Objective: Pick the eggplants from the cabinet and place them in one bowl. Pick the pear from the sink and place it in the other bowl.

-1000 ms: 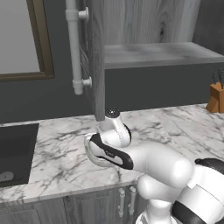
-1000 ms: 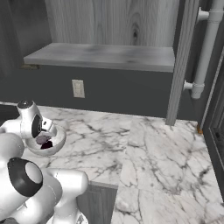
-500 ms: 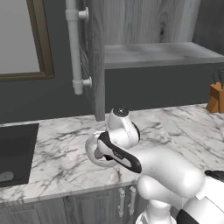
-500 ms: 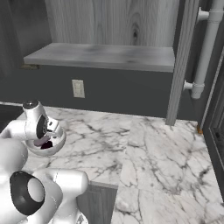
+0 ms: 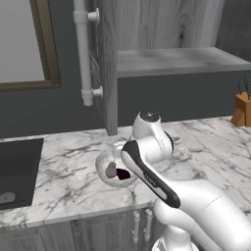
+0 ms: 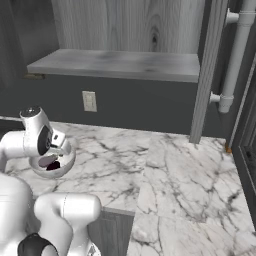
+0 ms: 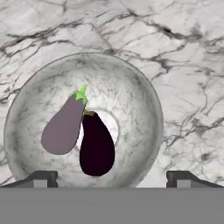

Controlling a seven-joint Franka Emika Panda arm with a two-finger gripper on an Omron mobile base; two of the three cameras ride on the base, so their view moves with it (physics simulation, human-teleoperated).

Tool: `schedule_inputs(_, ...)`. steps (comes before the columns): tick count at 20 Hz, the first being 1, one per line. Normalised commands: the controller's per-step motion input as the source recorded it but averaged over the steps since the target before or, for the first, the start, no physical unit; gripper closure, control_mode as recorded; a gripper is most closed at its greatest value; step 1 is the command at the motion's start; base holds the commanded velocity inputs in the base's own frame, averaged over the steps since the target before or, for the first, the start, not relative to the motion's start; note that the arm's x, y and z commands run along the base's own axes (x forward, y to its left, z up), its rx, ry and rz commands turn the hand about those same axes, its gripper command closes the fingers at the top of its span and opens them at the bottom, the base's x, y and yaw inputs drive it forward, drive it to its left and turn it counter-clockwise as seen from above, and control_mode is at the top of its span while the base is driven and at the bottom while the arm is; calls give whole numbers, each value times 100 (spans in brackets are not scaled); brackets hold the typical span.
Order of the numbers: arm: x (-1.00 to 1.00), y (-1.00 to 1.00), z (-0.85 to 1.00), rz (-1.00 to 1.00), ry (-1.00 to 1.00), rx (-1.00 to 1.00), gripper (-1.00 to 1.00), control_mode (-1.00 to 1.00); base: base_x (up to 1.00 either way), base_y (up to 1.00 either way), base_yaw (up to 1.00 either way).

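Since a second ago my arm has lifted a little off the pale bowl (image 7: 144, 100), and the claw (image 7: 111, 177) has let go. Its two dark tips stand wide apart at the bottom of the hand view, with nothing between them. I am looking straight down into the bowl, which sits directly beneath the claw on the marble counter (image 6: 170, 170). Both eggplants (image 7: 81, 133) lie inside it, side by side and touching. One is a dull, lighter purple with a green stem cap, tilted; the other is a glossy, near-black purple teardrop, closer to the bowl's centre. They lie between the two tips but below them, apart from the fingers. The bowl is round, deep, grey-white and speckled, with a glassy sheen. The counter is white marble with dark grey veins. From the left base view I see the grey wood-grain cabinet (image 5: 110, 63) door standing open behind the bowl, and the dark sink (image 5: 17, 169) at the far left.
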Motion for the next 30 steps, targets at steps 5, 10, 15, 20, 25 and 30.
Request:
schedule_inputs(5,-94,-35,24,2,-5,0,-100,-100,0,0,0)
schedule_inputs(10,-99,-84,27,9,-10,0,-100,-100,0,0,0)
schedule_inputs(15,-65,-87,70,19,-2,0,-100,-100,0,0,0)
schedule_inputs(20,-96,-34,75,13,0,0,-100,-100,0,0,0)
schedule_inputs(25,-65,-12,52,-5,1,0,-100,-100,0,0,0)
schedule_inputs(30,-12,-35,19,-24,8,0,-100,-100,0,0,0)
